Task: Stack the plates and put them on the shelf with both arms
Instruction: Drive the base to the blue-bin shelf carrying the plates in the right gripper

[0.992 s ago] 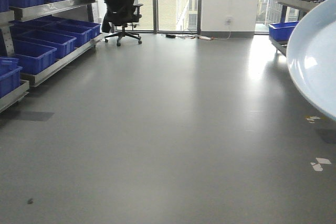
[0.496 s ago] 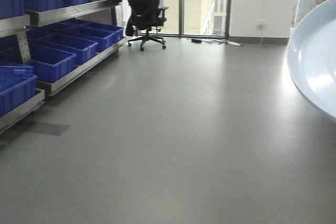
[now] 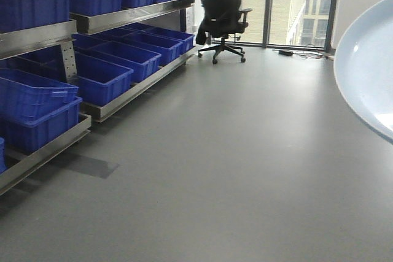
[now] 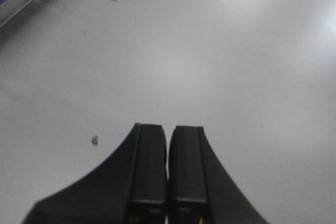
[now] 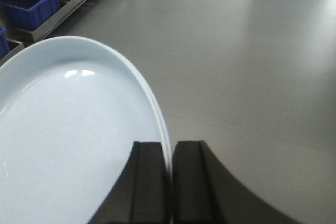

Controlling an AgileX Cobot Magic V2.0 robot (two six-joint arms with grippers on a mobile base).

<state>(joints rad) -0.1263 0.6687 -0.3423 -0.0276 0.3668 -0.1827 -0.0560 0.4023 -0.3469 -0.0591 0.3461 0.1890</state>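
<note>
My right gripper is clenched on the rim of the pale plate, which spreads into the lower left of its wrist view; my left gripper is closed on nothing above the floor, and the shelf of blue bins stands at the front view's left.

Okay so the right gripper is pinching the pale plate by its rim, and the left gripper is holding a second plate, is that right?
Not quite. The right gripper does pinch the plate by its rim, but the left gripper holds no plate. The left wrist view shows its jaws shut together on nothing, with only grey floor beyond them.
</note>
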